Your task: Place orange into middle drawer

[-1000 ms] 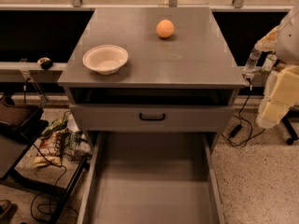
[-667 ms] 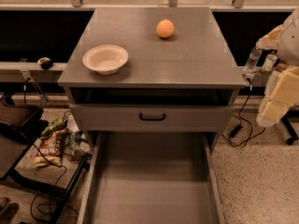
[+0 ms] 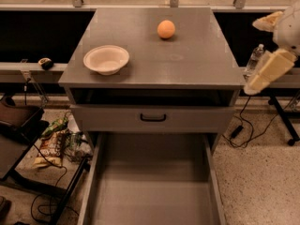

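fingers (image 3: 269,69) of gripper (image 3: 253,54) apart, gripping nothing. orange (image 3: 166,29) sits well left of them on cabinet top (image 3: 197,64). middle drawer (image 3: 152,191) pulled open, lower left of them.

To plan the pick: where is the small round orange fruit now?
In the camera view, the small round orange fruit sits on the grey cabinet top, rear centre, right of the white bowl; the hand hangs beyond the top's right edge.
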Tool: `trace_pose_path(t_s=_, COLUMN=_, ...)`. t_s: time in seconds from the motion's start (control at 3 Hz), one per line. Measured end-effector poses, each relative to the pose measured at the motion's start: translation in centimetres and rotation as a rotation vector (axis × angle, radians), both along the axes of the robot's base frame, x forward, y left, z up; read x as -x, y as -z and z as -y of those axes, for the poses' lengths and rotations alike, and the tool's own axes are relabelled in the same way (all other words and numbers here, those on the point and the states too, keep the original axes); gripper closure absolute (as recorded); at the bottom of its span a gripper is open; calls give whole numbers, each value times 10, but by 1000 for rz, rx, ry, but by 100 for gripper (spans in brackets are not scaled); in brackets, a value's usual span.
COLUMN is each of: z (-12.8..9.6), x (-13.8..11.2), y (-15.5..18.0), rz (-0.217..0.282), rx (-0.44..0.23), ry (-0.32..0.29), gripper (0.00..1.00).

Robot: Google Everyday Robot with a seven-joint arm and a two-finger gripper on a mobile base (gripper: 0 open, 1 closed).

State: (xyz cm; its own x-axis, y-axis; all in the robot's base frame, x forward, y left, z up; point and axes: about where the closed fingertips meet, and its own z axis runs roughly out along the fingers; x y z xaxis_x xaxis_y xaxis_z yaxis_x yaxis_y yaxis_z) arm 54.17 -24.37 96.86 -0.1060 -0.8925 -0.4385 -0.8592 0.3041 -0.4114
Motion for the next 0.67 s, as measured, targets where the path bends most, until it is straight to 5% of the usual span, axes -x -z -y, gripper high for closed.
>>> trace_pose_path(t_s=0.67, z=-2, x=-129, y=-4, rz=201, rx=-369, ry=-35, gripper=0)
